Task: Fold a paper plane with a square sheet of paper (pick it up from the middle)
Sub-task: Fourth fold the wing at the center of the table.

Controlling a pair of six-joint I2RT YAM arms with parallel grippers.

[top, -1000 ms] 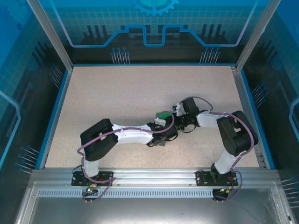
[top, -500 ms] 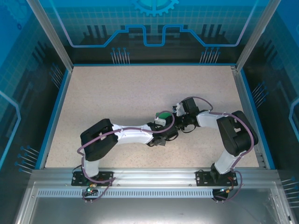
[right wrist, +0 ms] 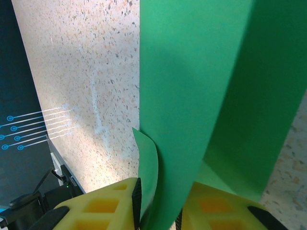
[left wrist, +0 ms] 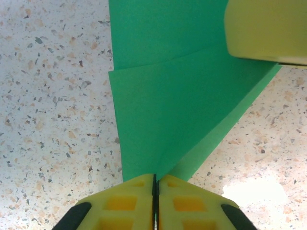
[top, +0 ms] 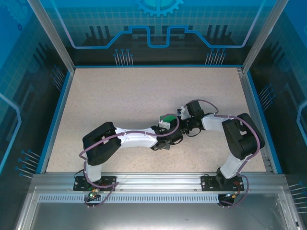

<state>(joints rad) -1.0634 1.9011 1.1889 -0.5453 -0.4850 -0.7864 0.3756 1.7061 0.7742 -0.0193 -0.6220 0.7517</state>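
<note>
Robotics lab cell, speckled table (top: 120, 105), aluminium frame rail (top: 153, 179), blue circuit-patterned wall panels (top: 158, 28) around it

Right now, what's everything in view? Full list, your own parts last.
paper: 1, green, folded, mid-table between the two arms
table: 1, speckled beige, under the arms
walls: blue printed panels, left, back and right of the table
frame: silver metal, near edge, carrying both arm bases
cables: 2, purple, one along each arm
left arm: 1, black and white, reaching in from near left
right arm: 1, black and white, reaching in from near right
left jaws: yellow, shut on the paper's pointed end
right jaws: yellow, partly open, the paper's layers between them
</note>
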